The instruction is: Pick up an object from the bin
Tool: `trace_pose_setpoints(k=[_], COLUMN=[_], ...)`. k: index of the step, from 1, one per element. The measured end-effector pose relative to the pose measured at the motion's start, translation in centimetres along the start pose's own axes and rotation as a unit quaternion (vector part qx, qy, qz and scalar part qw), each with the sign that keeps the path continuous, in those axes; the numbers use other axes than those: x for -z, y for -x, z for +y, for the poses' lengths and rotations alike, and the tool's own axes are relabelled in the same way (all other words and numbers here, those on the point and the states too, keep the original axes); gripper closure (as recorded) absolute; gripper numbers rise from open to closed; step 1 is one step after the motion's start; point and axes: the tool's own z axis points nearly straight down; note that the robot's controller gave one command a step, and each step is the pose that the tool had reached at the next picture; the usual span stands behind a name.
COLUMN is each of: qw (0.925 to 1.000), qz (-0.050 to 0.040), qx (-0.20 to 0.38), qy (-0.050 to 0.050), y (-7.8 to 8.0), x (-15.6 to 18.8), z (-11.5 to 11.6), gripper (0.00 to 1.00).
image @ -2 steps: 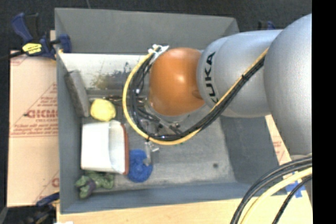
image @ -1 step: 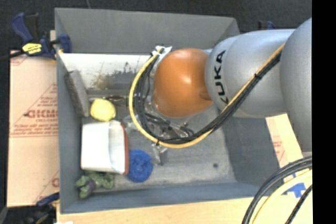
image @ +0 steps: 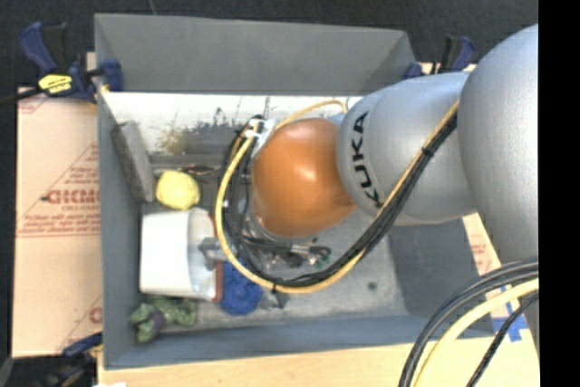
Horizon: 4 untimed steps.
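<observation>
At the bottom of the frame is the near wall of the bin [image: 254,335]. Just inside it, in the lower left corner, lies a green toy [image: 163,315], lumpy and small. A little right of it lies a blue thing [image: 238,294], round and soft-looking, close to the near wall.

Above the green toy sits a white box [image: 168,254]. It fills much of the left side and is close to the left wall.

The gripper [image: 272,256] hangs in the middle of the bin, under the arm's big orange cover [image: 299,177]. It is just right of the white box and just above the blue thing in the frame. Those two are the nearest things to it. The cover and a yellow cable [image: 317,276] that loops around the gripper hide its tip. I cannot tell if it is spread apart or pressed together, or if it touches anything.

Farther back, above the white box, lies a yellow ball [image: 178,190]. Past that, a grey bar [image: 134,160] lies along the left wall, slanting up to the far left corner.

The floor on the right side of the bin, under the arm [image: 426,149], is bare. The strip of floor by the far wall has dark specks.
</observation>
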Motion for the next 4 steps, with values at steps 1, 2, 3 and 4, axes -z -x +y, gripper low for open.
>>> trace_pose_setpoints(k=[1, 2, 3, 4], qw=[0.9984, 0.9978, 0.9978, 0.9978], qz=[-0.0081, -0.0032, -0.0032, 0.0005], qx=[0.056, 0.067, 0.067, 0.066], qy=[-0.007, -0.003, -0.003, 0.001], y=[0.6, -0.8, -0.8, -1.1], x=[-2.8, -2.6, -2.6, -0.2], z=[-0.7, -0.5, -0.5, -0.3], gripper=[0.00, 1.00, 1.00, 1.00])
